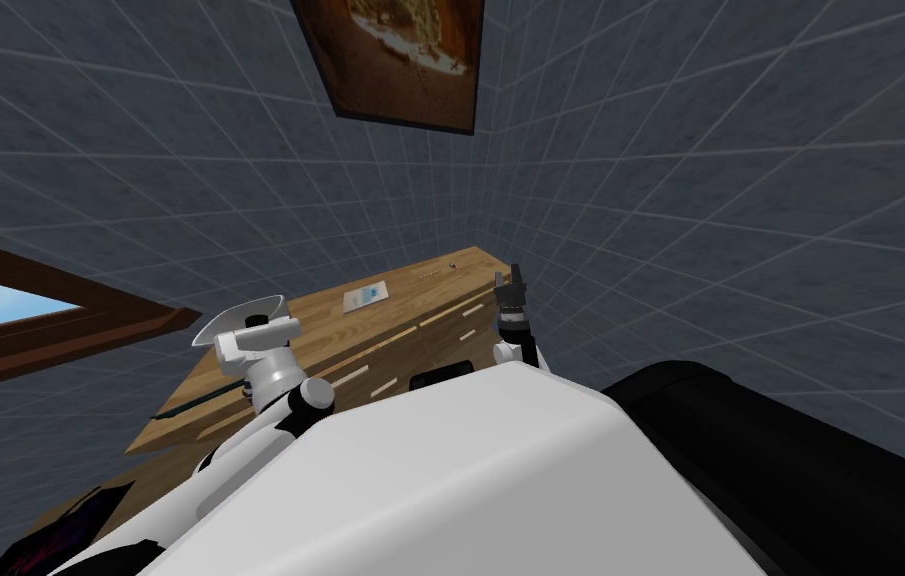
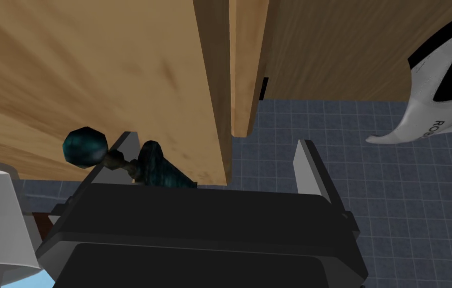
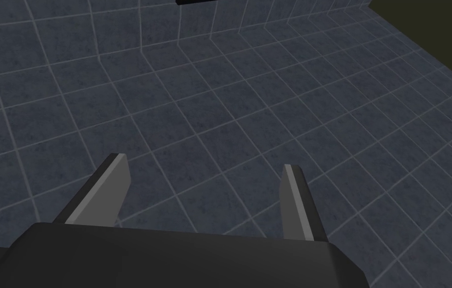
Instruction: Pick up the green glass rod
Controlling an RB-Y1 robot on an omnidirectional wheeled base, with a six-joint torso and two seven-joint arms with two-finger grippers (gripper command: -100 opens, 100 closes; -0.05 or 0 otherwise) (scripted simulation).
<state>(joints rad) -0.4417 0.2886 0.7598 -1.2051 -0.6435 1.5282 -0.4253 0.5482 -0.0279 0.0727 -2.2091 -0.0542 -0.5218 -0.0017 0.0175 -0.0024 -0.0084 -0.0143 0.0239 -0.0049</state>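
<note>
The counter (image 1: 410, 285) was wood, warm tan with a streaky grain and a smooth, low-sheen face; paler strips marked its near front. The rod (image 2: 157, 167) looked like dark green glass, mottled teal, faceted at its ball end, with a faint gloss. The left claw (image 2: 215, 140) had smooth, matt, light grey fingers (image 2: 309, 165) on a dull black box; the right claw (image 3: 204, 161) was finished alike. The walls (image 1: 690, 200) were dark blue-grey tile, matt and faintly speckled, with thin pale grout. A card (image 1: 365, 296) on the counter looked like white paper. The window frame (image 1: 90, 335) was brown and wood-like.
</note>
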